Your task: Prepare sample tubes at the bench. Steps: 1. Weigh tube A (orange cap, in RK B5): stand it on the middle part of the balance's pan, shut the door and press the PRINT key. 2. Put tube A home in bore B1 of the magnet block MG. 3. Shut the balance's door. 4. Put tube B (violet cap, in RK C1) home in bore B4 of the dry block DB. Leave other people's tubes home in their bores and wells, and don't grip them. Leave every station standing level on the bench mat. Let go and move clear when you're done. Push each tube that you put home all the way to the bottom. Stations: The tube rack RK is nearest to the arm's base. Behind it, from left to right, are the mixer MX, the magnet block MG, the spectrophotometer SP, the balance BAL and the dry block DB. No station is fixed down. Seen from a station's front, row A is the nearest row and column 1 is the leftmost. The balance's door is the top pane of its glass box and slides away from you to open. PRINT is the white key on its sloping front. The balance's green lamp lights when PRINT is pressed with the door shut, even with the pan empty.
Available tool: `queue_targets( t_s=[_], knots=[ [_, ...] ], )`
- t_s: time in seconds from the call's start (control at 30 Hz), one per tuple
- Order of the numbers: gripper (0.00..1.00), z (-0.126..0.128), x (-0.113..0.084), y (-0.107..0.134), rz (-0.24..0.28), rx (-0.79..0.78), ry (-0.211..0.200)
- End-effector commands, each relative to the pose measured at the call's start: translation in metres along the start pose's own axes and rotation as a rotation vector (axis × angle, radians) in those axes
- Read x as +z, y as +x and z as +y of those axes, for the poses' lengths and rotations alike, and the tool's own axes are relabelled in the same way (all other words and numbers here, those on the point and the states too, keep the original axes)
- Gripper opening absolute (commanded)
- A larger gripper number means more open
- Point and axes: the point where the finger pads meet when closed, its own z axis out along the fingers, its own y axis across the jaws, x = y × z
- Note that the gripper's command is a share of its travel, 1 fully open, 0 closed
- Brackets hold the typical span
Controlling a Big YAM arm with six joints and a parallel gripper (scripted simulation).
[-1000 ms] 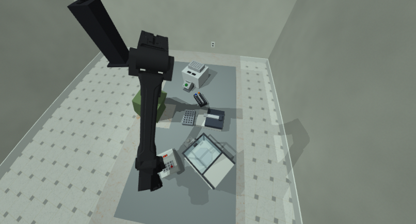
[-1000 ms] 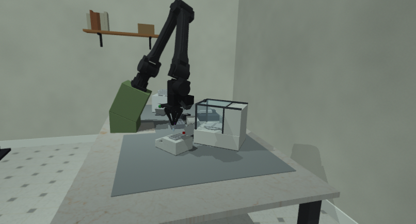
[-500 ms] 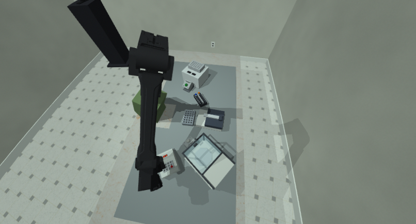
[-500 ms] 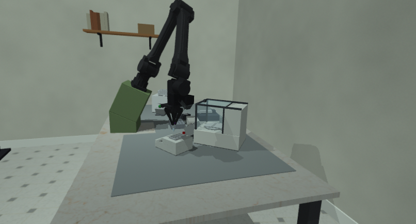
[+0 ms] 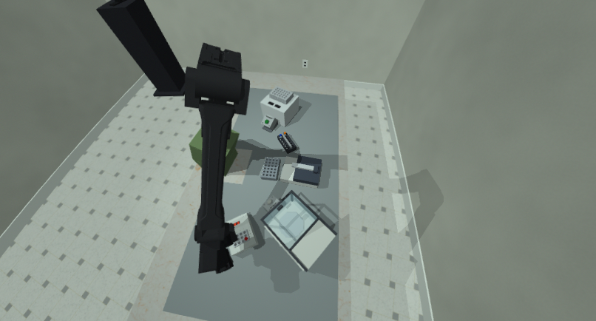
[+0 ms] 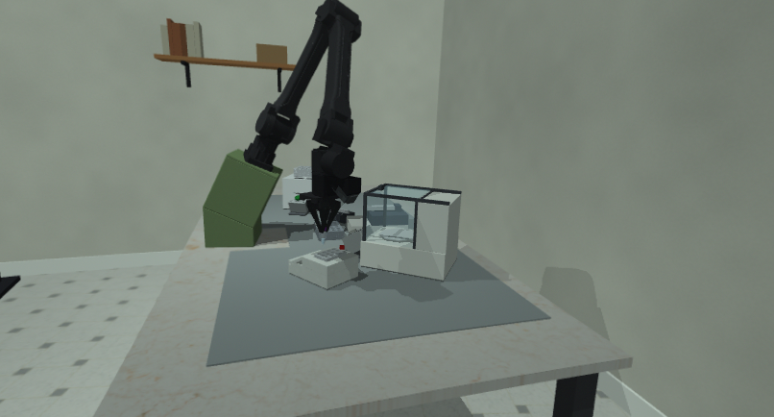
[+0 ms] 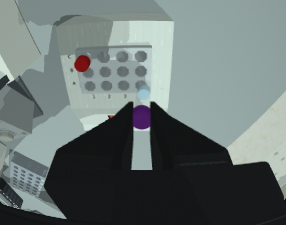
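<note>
My gripper (image 6: 324,231) (image 7: 141,109) is shut on the violet-capped tube B (image 7: 141,119), which hangs tip down. Its pale tip is above the front right corner of the dry block (image 5: 253,244) (image 6: 325,276) (image 7: 163,74), near A4 in the wrist view. A red-capped tube (image 5: 245,238) (image 6: 341,247) (image 7: 82,63) stands in the block's column 1; its row is hard to tell. The orange-capped tube A (image 5: 285,133) stands at one end of the black magnet block (image 5: 290,149), beside a blue cap. The balance (image 5: 313,245) (image 6: 403,260) has its top pane over the chamber, apparently shut; its lamp cannot be made out.
The balance stands close beside the dry block. The grey rack (image 5: 270,169), the spectrophotometer (image 5: 307,176) and the white mixer (image 5: 288,109) stand farther along the mat (image 5: 308,296) (image 6: 325,327). The green arm base (image 5: 196,151) (image 6: 231,219) is at the bench's side edge.
</note>
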Motion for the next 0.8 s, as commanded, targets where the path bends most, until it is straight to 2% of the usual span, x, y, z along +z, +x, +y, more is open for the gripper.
queue_targets(
  t_s=[0.0,0.13,0.2,0.67,0.73,0.77],
  knots=[
    [0.09,0.008,-0.008,-0.009,-0.029,-0.018,0.005],
    [0.09,0.009,-0.006,-0.01,-0.032,-0.017,0.006],
    [0.09,0.006,0.01,0.0,0.001,-0.003,-0.002],
    [0.09,0.006,0.03,0.001,0.0,-0.003,0.0],
    [0.09,0.006,0.029,0.0,-0.002,-0.006,0.0],
    [0.09,0.001,0.019,-0.008,-0.022,-0.008,0.006]
  ],
)
